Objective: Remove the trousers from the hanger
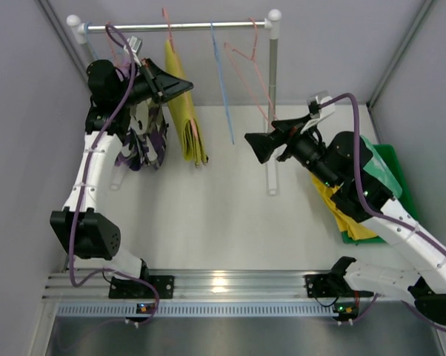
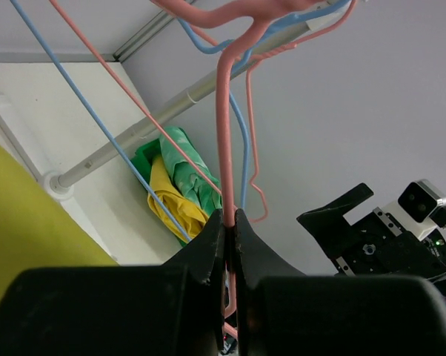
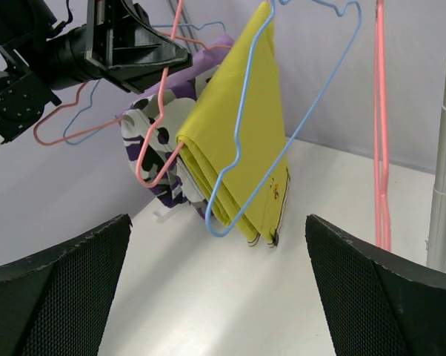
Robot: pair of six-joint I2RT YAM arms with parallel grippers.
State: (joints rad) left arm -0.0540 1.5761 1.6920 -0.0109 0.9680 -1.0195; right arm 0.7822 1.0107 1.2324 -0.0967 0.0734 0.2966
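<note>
Done: mint green trousers (image 1: 384, 172) and bright yellow trousers (image 1: 328, 194) lie heaped at your tabletop's (image 1: 223, 222) right edge.
Remaining: olive-yellow trousers (image 3: 245, 141) hang on the pink hanger (image 2: 224, 133), far-left corner.
Left gripper (image 2: 230, 222): clamped on that hanger.
Right gripper (image 1: 256, 146): spread wide, empty.

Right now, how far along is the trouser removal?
Done: the green trousers and bright yellow trousers lie piled on the table at the right. In hand: the left gripper has its jaws shut on the pink hanger carrying the olive-yellow trousers; the right gripper is open, facing them. Left: slide that pair off.
</note>
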